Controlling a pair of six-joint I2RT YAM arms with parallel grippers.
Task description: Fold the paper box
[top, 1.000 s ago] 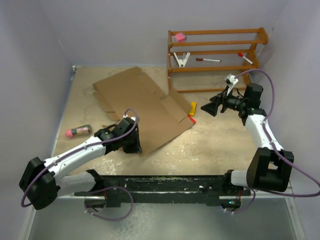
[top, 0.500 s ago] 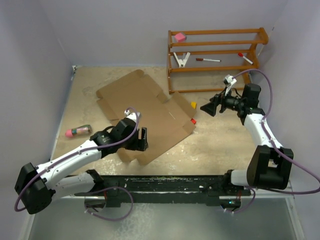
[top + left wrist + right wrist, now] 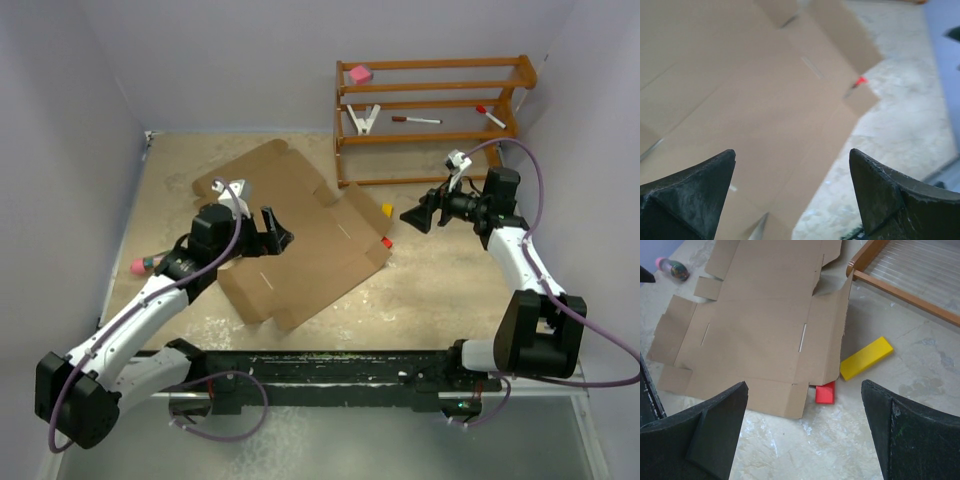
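**Cardboard flat out, both end effectors spread wide**

From above: a mottled beige table (image 3: 450, 290) shut in by lilac walls, with a wooden rack (image 3: 430, 65) standing at the far right. The paper box (image 3: 320, 250) lies unfolded and flat, left of centre, its long axis running diagonally from far left to near right. The left end effector (image 3: 274, 228) hangs over the sheet's left-middle part, jaws wide, nothing in them. The right end effector (image 3: 412, 216) hovers off the sheet's right edge, pointing left toward it, also wide and empty. A yellow block (image 3: 387, 210) and a red block (image 3: 385, 242) sit at that edge. A pink-capped bottle (image 3: 140, 266) lies at the left.

Left wrist: brown card fills the view beneath two well-parted fingers (image 3: 695, 190), and the red block peeks past a corner flap.

Right wrist: fingers far apart frame the sheet. The red block is against its near edge, the yellow one just beside a flap, and the rack's corner is behind.
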